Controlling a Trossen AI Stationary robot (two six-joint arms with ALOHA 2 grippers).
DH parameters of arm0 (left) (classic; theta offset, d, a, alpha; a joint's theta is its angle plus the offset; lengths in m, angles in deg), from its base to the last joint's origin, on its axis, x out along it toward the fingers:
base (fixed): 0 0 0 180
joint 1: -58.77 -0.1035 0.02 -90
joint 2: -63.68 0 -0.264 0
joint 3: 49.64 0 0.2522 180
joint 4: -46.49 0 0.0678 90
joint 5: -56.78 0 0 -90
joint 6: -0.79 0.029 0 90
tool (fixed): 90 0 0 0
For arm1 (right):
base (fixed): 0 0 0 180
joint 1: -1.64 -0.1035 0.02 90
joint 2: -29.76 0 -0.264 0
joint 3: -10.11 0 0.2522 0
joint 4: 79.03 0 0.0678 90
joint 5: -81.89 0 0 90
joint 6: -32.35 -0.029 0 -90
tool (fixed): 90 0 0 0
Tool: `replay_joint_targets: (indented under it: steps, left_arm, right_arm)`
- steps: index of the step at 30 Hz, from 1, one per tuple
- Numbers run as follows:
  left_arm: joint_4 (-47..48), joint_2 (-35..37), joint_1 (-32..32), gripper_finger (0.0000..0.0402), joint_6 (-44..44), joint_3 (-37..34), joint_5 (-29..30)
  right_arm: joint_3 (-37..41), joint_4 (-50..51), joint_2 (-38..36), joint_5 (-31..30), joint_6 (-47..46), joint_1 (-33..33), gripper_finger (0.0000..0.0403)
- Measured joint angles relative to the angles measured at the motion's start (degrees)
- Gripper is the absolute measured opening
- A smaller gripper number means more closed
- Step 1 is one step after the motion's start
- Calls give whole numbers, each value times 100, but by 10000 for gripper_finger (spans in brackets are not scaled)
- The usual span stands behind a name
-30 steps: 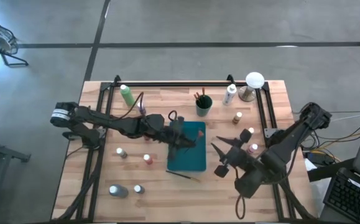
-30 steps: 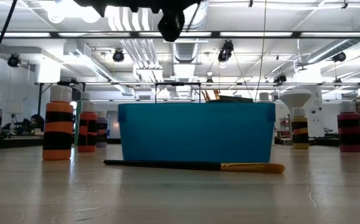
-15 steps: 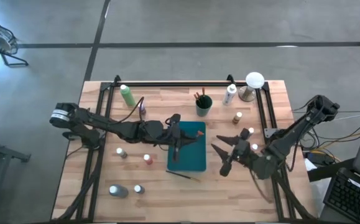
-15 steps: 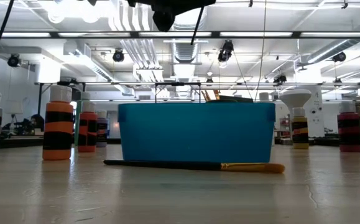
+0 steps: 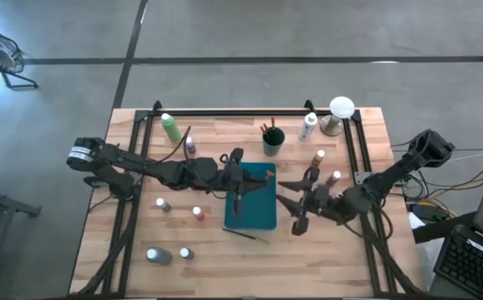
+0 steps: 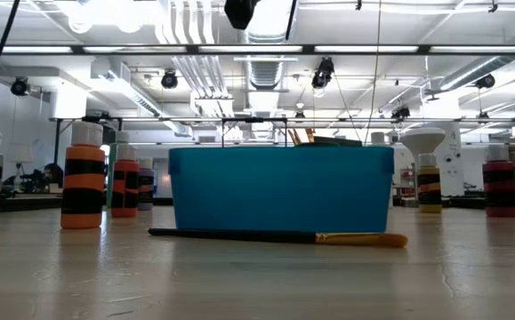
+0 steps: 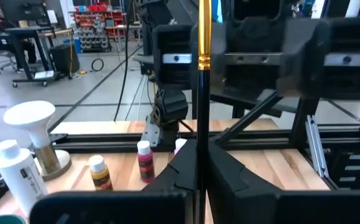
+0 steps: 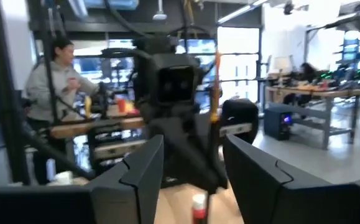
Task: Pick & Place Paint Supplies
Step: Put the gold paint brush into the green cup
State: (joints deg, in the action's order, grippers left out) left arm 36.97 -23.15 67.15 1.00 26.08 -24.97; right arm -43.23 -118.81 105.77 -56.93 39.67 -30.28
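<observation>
- High view: the left gripper (image 5: 239,193) reaches over the teal tray (image 5: 252,213) at the table's middle, its fingers pinched on a thin brush (image 5: 256,187) that slants out over the tray. The right gripper (image 5: 289,202) hangs just right of the tray with its fingers spread apart and nothing between them. A second brush (image 5: 245,235) lies on the wood just in front of the tray. A green bottle (image 5: 171,127) stands near the back left corner. A dark cup (image 5: 274,142) holding more brushes stands behind the tray, and the white-domed object (image 5: 339,112) is at the back right. Small capped paint bottles (image 5: 198,213) are scattered on both sides of the tray.
- Low view: the loose brush lies flat on the table against the tray's front wall (image 6: 281,188); an orange-and-black banded bottle (image 6: 84,182) stands to one side of the tray.
- Left wrist view: the left fingers (image 7: 229,169) clamp the brush handle, which runs straight between them.
- Right wrist view: the right fingers (image 8: 136,163) stand apart, empty; a person (image 8: 56,84) stands in the room beyond.
</observation>
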Motion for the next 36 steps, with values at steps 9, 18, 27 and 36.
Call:
replay_joint_targets:
  steps: [9,18,27,36]
  left_arm:
    - [23,-1,9,16,39,54,0]
    - [16,0,9,16,67,54,0]
    - [12,-2,9,16,67,54,-2]
    - [12,-1,9,16,68,54,-4]
  right_arm:
    - [-139,-24,-47,139,-17,285,138]
    - [-207,149,-13,548,-420,587,148]
    - [-395,289,137,602,-444,689,165]
    - [-442,381,212,621,-523,791,127]
